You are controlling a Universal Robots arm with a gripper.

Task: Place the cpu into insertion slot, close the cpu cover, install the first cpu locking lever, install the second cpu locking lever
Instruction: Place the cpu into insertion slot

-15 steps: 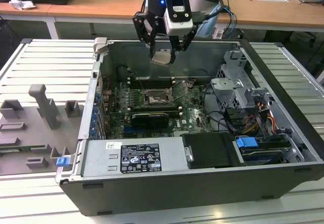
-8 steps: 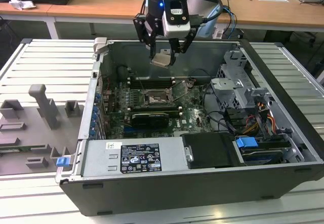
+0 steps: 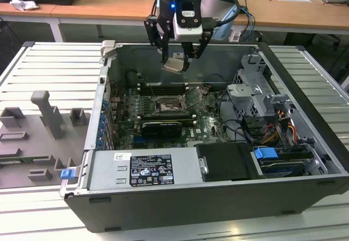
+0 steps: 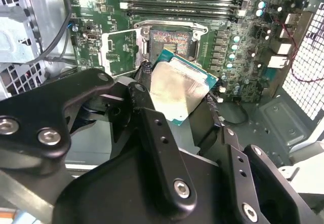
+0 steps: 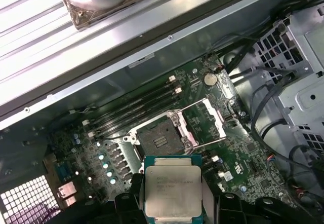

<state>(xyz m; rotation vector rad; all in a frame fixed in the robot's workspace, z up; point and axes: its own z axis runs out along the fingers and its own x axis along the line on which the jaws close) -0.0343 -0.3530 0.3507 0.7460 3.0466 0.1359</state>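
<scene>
My gripper (image 3: 175, 61) hangs above the open computer case, shut on the cpu (image 3: 173, 65), a flat square chip with a silvery top that is tilted in the exterior view. In both wrist views the cpu (image 4: 177, 87) (image 5: 173, 191) sits between the black fingers (image 4: 143, 102), well above the board. The insertion slot (image 3: 166, 108) (image 4: 169, 40) (image 5: 162, 142) lies bare below it, a dark square socket with a metal rim. The cpu cover (image 3: 194, 95) (image 4: 119, 51) (image 5: 205, 117) is swung open beside the socket.
Long memory slots (image 3: 163, 88) run behind the socket, with a black expansion card (image 3: 161, 126) in front of it. A drive cage (image 3: 256, 88) and cables (image 3: 262, 126) fill the case's side at the exterior view's right. A grey fixture tray (image 3: 38, 137) lies outside at its left.
</scene>
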